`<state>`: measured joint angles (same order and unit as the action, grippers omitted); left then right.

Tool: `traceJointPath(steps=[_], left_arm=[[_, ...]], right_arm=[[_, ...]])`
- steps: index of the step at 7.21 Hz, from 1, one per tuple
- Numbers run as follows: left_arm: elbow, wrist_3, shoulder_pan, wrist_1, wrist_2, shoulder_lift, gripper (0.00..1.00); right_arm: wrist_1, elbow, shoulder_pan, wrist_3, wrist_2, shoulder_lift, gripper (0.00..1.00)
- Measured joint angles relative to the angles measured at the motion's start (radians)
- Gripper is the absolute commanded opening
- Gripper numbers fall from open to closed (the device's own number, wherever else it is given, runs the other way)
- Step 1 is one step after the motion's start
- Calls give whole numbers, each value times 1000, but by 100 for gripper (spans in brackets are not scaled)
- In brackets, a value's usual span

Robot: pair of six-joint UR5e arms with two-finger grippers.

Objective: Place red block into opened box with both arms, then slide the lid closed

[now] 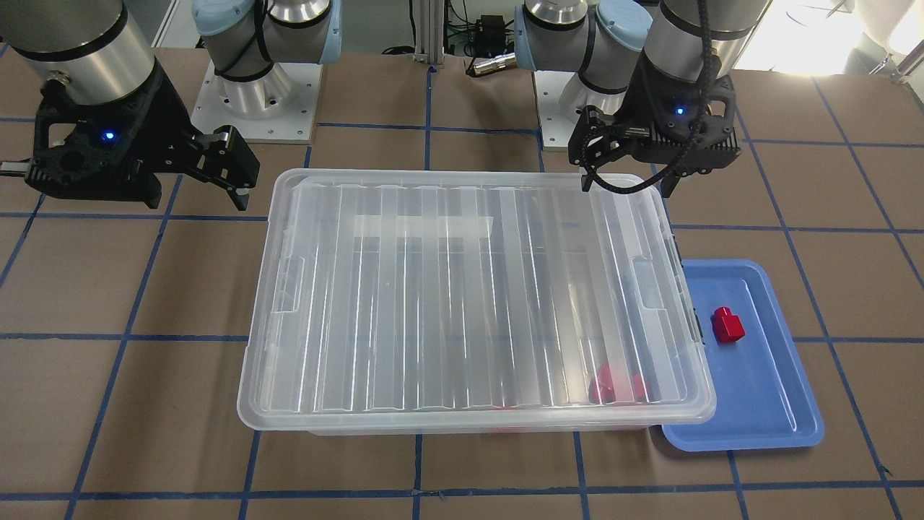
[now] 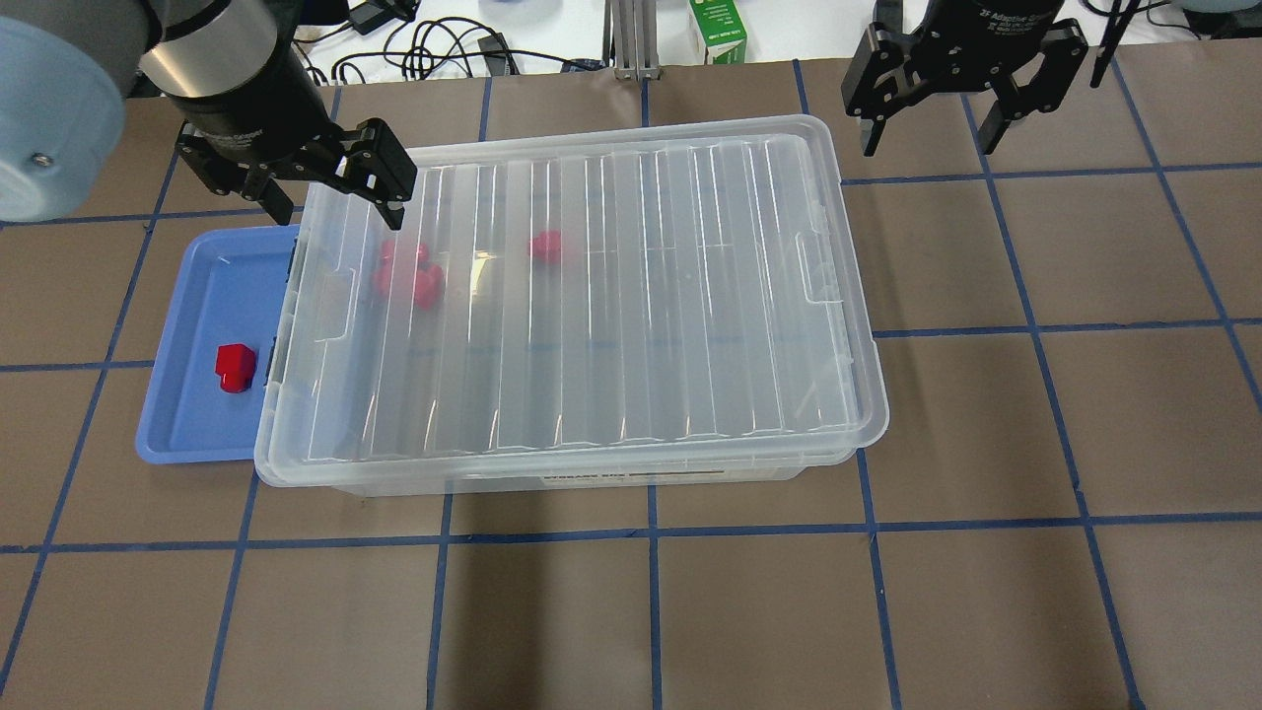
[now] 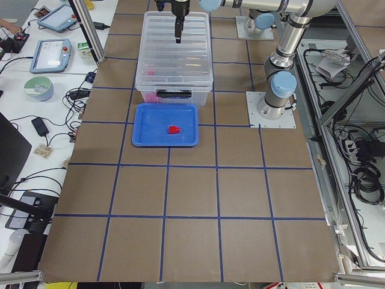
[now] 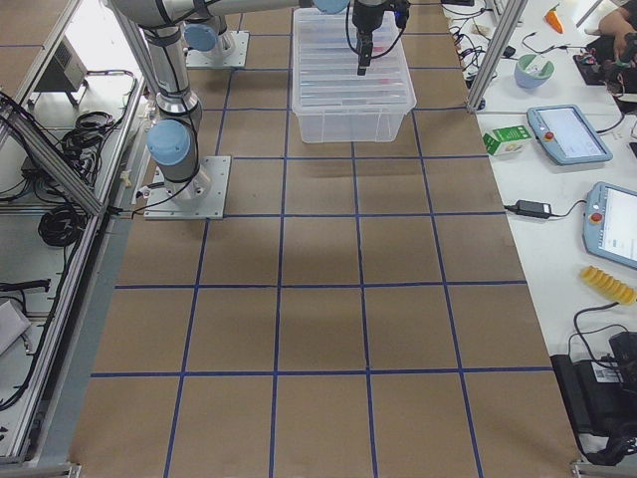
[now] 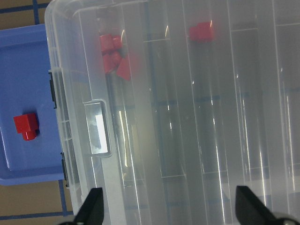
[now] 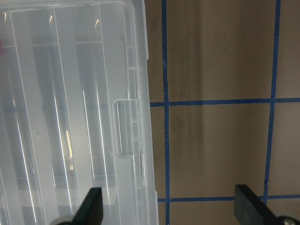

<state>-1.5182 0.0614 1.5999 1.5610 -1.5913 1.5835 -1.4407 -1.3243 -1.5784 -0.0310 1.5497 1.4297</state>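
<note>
left gripper (image 2: pixel 333 212): upper left, above the lid's corner, jaws spread, empty | red block (image 2: pixel 236 368): left, lying in blue tray (image 2: pixel 187 296), outside the box | box (image 2: pixel 592 480): centre, lid (image 2: pixel 631 316) flat over it, other red blocks (image 2: pixel 414 276) beneath | right gripper (image 2: pixel 929 146): upper right, jaws spread, empty, above the table beside the box

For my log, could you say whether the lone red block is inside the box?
Outside: the red block lies on the blue tray, beside the box.
</note>
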Motion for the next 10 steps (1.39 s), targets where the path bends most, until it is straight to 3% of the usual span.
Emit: traceJointPath(steps=[5,8,10], left_arm=[[2,0,-23,11,5,4,100],[1,1,-25,11,7,3,100],[-9,21,-51,9,0,1,100]], right_arm=[[-50,-45,-2,38,-3,-30,100],[-335,-287,-2,41,-2,-80,100],[-431,-358,4,45,0,-83,100]])
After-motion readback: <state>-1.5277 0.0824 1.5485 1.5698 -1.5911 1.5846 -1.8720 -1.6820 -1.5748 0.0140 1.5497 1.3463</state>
